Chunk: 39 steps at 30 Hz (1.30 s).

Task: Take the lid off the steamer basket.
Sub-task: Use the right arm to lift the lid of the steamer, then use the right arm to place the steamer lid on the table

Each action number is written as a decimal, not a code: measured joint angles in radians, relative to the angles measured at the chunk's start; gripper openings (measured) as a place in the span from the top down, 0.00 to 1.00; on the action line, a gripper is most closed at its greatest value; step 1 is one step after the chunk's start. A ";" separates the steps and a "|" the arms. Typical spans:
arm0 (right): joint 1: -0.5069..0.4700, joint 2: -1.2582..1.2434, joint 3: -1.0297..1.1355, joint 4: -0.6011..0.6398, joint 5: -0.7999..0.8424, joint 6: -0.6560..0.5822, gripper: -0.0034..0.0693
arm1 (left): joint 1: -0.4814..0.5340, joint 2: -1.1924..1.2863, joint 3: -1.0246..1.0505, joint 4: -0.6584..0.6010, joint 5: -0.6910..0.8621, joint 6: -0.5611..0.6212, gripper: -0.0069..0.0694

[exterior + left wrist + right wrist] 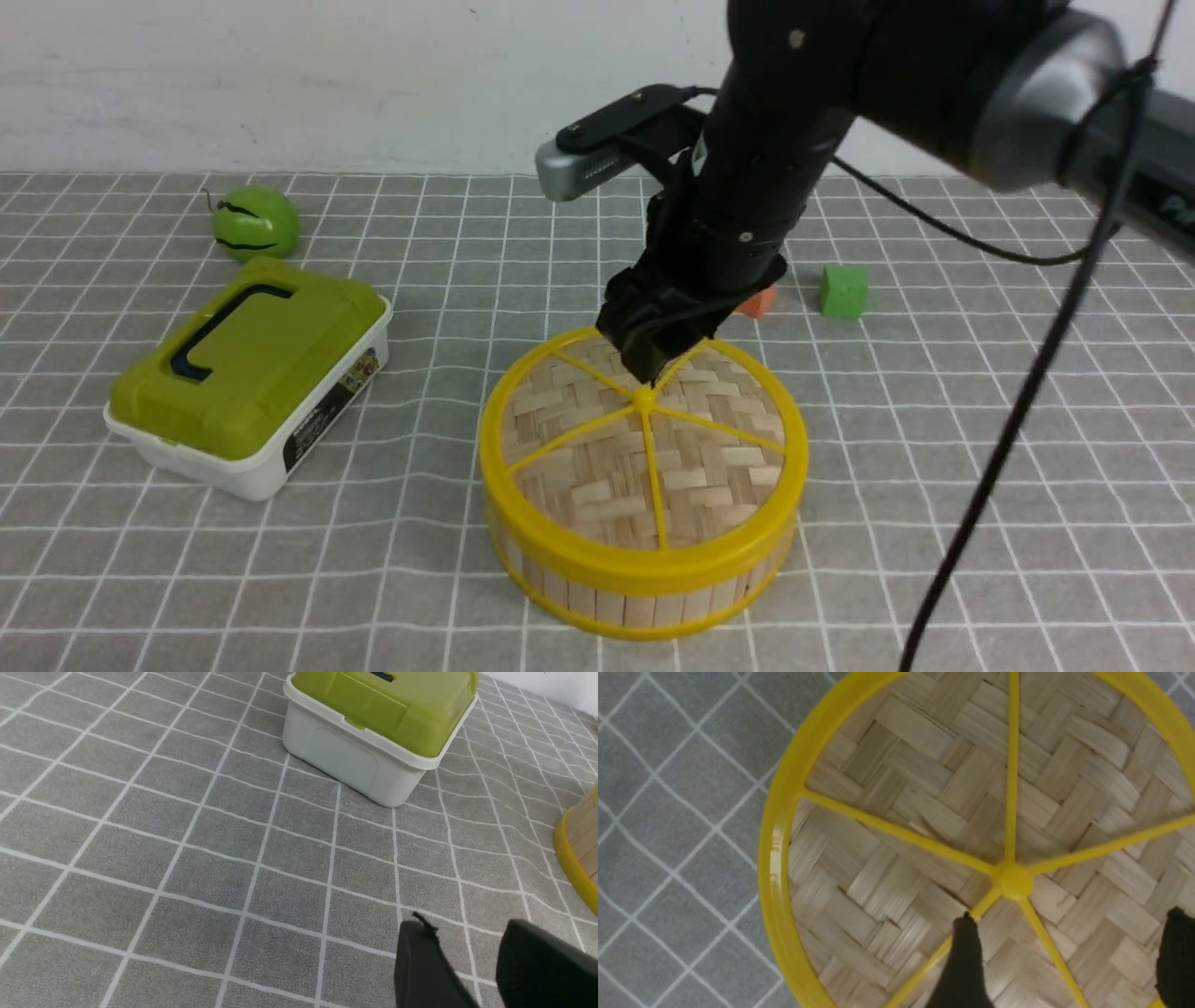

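Observation:
The lid, woven pale bamboo with a yellow rim, spokes and centre knob, sits on the steamer basket at the table's centre. My right gripper hovers just above the lid, slightly behind the knob, jaws open and empty. In the right wrist view the lid fills the frame; the gripper has one spoke between its spread fingertips, with the knob just ahead. My left gripper is open over bare cloth; the basket's edge shows at the side.
A white box with an olive-green lid stands left of the basket, also in the left wrist view. A green ball lies at the back left. A green cube and an orange block lie behind the basket.

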 joint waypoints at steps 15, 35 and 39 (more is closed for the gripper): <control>0.003 0.118 -0.025 0.004 -0.002 0.034 0.48 | 0.000 0.000 0.000 0.000 0.000 0.000 0.60; 0.003 0.077 -0.148 0.031 0.001 0.036 0.84 | 0.000 0.000 0.000 0.000 0.000 0.000 0.60; 0.003 -0.038 -0.149 0.006 0.004 0.035 0.84 | 0.000 0.000 0.000 0.000 0.000 0.000 0.60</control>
